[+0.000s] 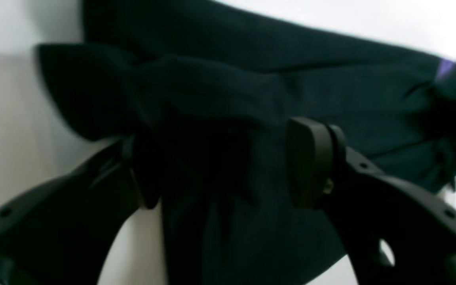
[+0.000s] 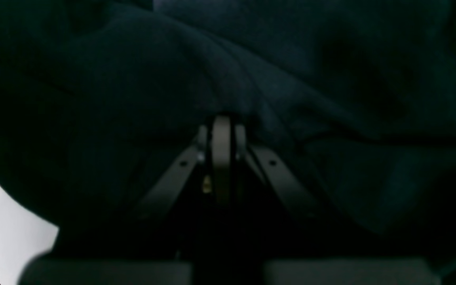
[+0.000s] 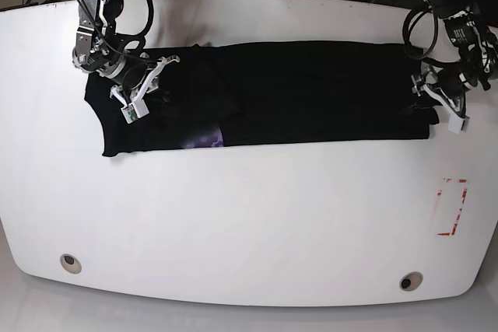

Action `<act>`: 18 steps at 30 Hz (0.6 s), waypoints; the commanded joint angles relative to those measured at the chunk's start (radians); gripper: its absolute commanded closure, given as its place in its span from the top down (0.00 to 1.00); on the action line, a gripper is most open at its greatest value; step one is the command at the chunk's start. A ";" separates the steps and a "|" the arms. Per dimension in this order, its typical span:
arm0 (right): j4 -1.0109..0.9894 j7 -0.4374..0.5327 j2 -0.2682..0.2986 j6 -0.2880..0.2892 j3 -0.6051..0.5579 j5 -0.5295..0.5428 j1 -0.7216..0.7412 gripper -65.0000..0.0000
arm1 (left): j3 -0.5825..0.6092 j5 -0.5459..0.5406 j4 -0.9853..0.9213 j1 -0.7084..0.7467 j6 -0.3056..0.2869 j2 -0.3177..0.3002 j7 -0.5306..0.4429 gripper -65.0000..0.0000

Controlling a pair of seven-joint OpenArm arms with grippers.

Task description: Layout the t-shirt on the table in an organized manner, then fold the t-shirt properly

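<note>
Black t-shirt [image 3: 311, 91] shows no legible lettering, purple patch [image 3: 206, 139] only.

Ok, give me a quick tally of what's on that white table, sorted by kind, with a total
T-shirt, black: 1
Metal grommets, one near left, one near right: 2
Red dashed rectangle mark: 1
Robot grippers, left gripper and right gripper: 2
Total: 6
</note>
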 commanded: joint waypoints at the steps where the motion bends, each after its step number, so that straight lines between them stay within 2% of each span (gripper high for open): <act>1: -0.005 -0.068 0.005 -0.009 -0.003 -0.065 -0.009 0.00 | 0.002 0.027 -0.017 -0.010 0.003 -0.010 0.026 0.63; 3: -0.005 -0.068 0.004 -0.009 -0.003 -0.065 -0.009 0.00 | 0.002 0.027 -0.024 -0.017 0.003 -0.009 0.026 0.57; 7: -0.005 -0.068 0.004 -0.009 -0.003 -0.065 -0.009 0.00 | 0.002 0.029 -0.027 -0.018 0.003 -0.007 0.026 0.31; 9: -0.005 -0.068 0.004 -0.009 -0.003 -0.065 -0.009 0.00 | 0.002 0.029 -0.027 -0.020 0.003 -0.006 0.024 0.22; 11: -0.005 -0.068 0.004 -0.009 -0.003 -0.065 -0.009 0.00 | 0.002 0.029 -0.026 -0.020 0.003 -0.006 0.015 0.17; 18: -0.005 -0.068 0.004 -0.009 -0.003 -0.065 -0.009 0.00 | 0.002 0.029 -0.018 -0.017 0.003 -0.007 -0.053 0.15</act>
